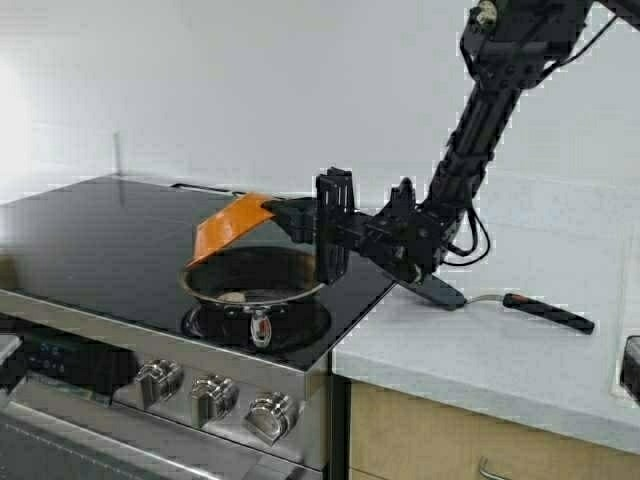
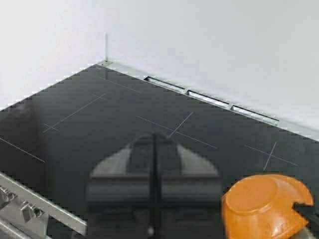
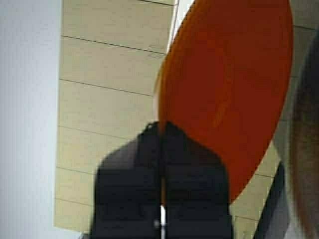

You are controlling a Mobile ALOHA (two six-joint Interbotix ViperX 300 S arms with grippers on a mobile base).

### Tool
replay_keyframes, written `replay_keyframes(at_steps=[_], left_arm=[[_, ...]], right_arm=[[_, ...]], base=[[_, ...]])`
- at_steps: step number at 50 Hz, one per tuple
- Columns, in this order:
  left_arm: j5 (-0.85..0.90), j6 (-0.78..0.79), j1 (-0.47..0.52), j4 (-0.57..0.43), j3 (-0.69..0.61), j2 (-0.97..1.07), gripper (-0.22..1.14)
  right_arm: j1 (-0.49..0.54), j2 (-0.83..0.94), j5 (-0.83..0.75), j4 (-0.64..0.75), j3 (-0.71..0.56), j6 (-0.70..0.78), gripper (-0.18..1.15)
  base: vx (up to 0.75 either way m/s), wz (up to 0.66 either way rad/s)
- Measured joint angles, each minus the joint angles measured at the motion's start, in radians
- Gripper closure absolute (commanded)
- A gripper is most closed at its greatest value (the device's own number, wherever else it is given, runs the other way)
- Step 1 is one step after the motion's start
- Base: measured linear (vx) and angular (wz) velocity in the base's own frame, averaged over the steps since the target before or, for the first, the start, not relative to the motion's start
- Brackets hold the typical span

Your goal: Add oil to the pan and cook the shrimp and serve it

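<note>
The pan [image 1: 196, 284] sits on the front right burner of the black stove top [image 1: 100, 235], its short handle [image 1: 260, 326] pointing toward the knobs. A small pale shrimp [image 1: 233, 297] lies inside it. My right gripper [image 1: 283, 213] is shut on the rim of an orange bowl [image 1: 230, 225], held tipped steeply over the pan with its open side facing down. The right wrist view shows the bowl [image 3: 229, 89] edge pinched between the fingers of this gripper [image 3: 160, 130]. My left gripper [image 2: 153, 149] hovers shut and empty high up, away from the stove and bowl [image 2: 264, 204]. The oil is out of view.
A black spatula [image 1: 440, 292] with a long handle [image 1: 548, 312] lies on the pale counter [image 1: 480, 360] right of the stove. Control knobs [image 1: 215, 395] line the stove's front. A dark object [image 1: 630, 365] sits at the counter's right edge.
</note>
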Motion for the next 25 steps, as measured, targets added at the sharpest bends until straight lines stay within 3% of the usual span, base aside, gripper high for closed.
replay_keyframes(at_steps=[16, 25], left_arm=[[0.000, 0.000, 0.000, 0.000, 0.000, -0.002, 0.89], [0.000, 0.000, 0.000, 0.000, 0.000, 0.000, 0.89]], right_arm=[[-0.015, -0.123, 0.028, -0.032, 0.057, -0.103, 0.92], [-0.058, -0.324, 0.272, -0.187, 0.146, -0.204, 0.92]], base=[[0.00, 0.00], [0.00, 0.00]])
